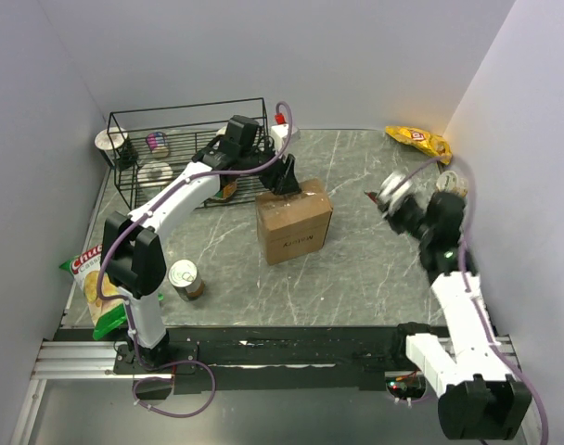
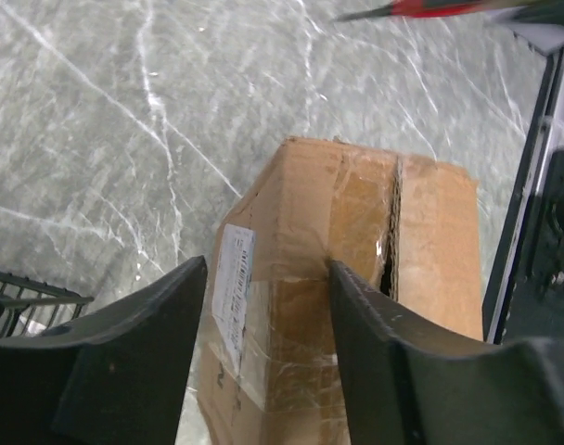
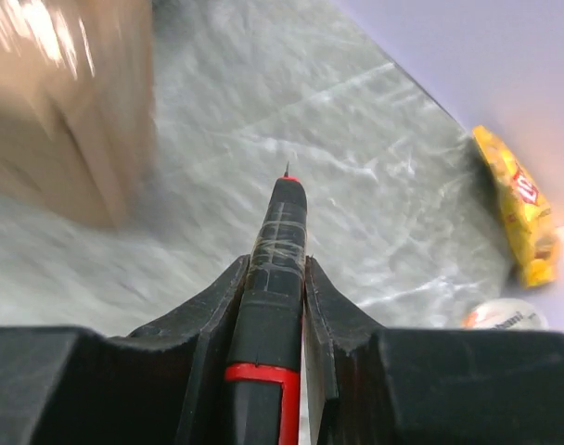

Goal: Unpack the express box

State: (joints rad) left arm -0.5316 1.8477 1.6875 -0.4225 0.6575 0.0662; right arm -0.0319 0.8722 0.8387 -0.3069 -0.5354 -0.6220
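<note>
Left pincer [image 2: 266,269] hangs open above the taped top of the express box [image 2: 356,204]; right pincer [image 3: 275,269] clamps a black tool [image 3: 282,218].

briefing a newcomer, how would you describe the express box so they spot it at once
On the grey marbled table, look near the middle, just right of the black wire basket. The express box stands there, the left gripper at its far edge. It is the only brown cardboard carton, taped, with a white label on one side.

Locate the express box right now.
Top view: express box stands mid-table, off the black wire basket's near-right corner, left pincer at its far edge.
</note>
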